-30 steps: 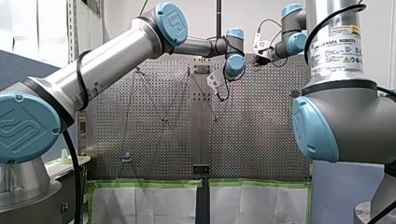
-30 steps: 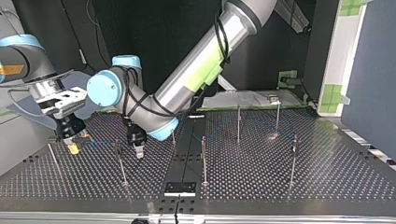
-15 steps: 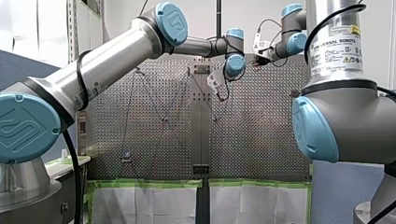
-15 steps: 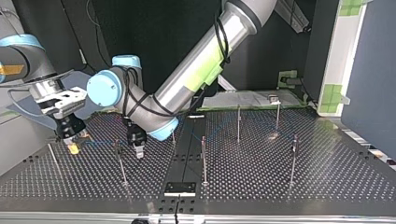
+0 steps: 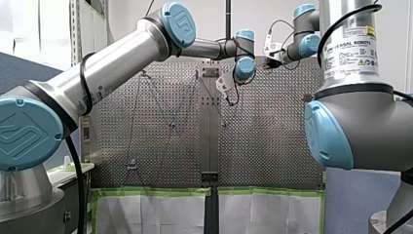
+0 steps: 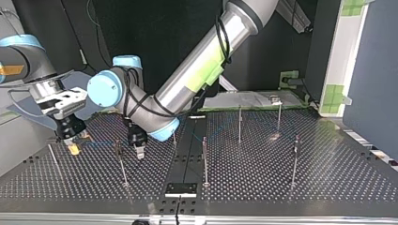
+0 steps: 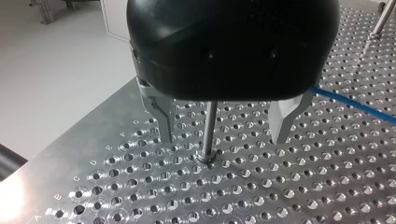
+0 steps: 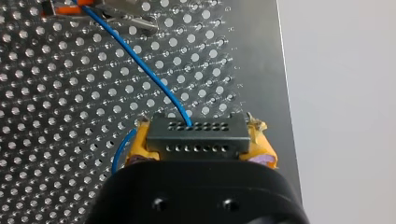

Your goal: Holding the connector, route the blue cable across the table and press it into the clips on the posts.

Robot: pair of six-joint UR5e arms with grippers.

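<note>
Two grippers work close together in the left part of the top view. My right gripper (image 8: 198,145) is closed on the connector (image 8: 196,134), a small dark block with two rows of holes, clamped from both sides between the yellow pads (image 8: 135,144). The blue cable (image 8: 135,58) leaves the connector's face and runs ahead of the gripper, over the perforated table (image 8: 56,116), to a metal piece (image 8: 123,18) with an orange part. This is perhaps a clip, but I cannot tell it surely. My left gripper (image 7: 223,133) has its metal fingers (image 7: 159,112) spread wide and holds nothing. A thin post (image 7: 209,126) stands between them, and the cable passes just beside one finger, above the table.

I judge the cable to be thin, light and quite limp: it will sag and follow any pull, but it cannot push. The connector is the rigid part, so it is the right place to hold, with its flat sides against the pads. For pressing into a clip, the cable should be taken close to the post and kept under light tension, because a hard pull could strain the joint at the connector
</note>
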